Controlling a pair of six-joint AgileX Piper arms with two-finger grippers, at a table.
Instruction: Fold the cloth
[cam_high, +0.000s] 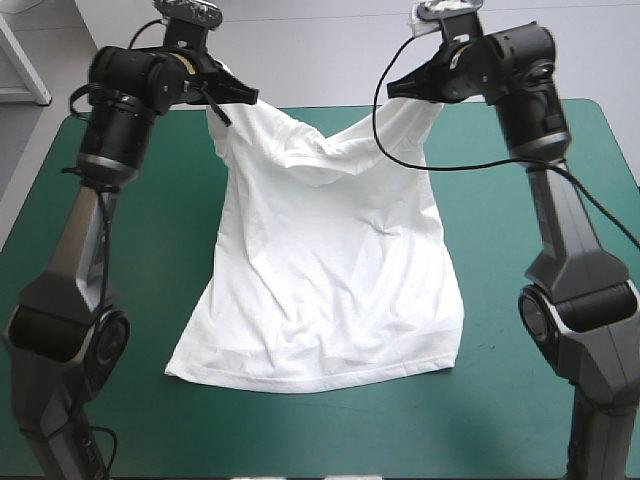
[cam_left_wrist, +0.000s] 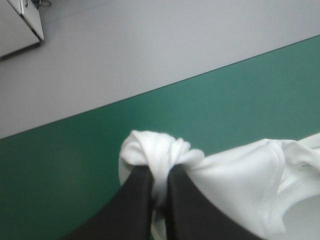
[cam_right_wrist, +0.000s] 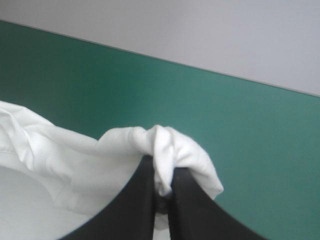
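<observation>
T-shirt (cam_high: 330, 290) hem lies on the teal-green counter (cam_high: 520, 400) toward 6 o'clock, and the cloth rises to the far edge, where the left jaws at 11 o'clock and the right jaws at 1 o'clock each pinch a bunched shoulder, all but closed. To fold well, I judge, both arms should lower level and together at the far edge, with the span taut so the shoulders land flat beyond the hem.

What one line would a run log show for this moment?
left claw: shut on T-shirt top corner | right claw: shut on other top corner | T-shirt: top lifted, hem on teal-green table | fold: not yet made
</observation>
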